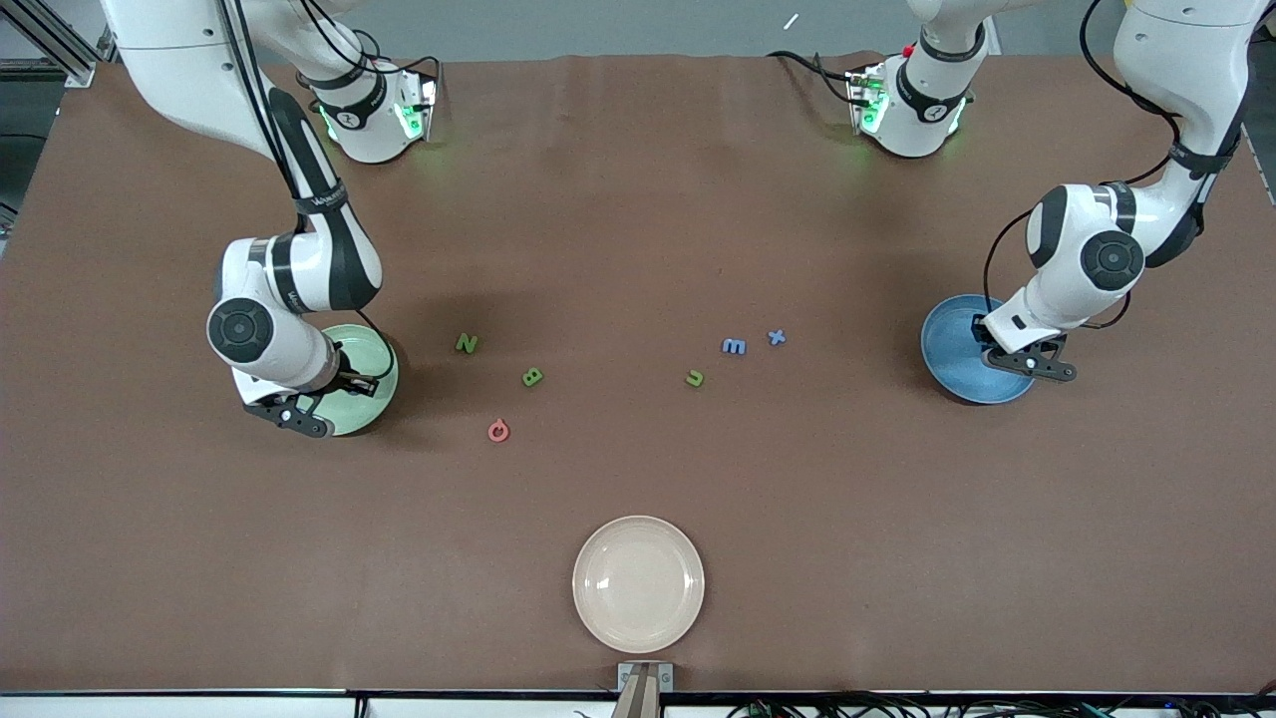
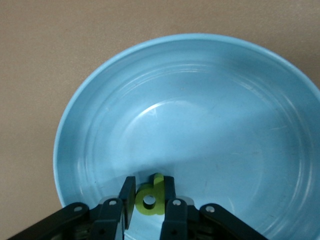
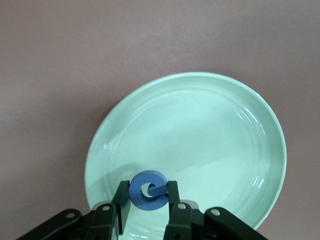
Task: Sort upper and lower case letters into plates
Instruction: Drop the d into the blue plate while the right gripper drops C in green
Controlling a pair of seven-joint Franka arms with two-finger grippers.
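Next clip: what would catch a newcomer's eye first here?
Both arms are mid-delivery: the left gripper holds a green p over the blue plate, and the right gripper holds a blue G over the mint green plate. Six loose letters lie between the plates; nearer the camera sits a cream plate.

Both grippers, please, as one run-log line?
left gripper: holds green d over blue plate | right gripper: holds blue G over mint plate
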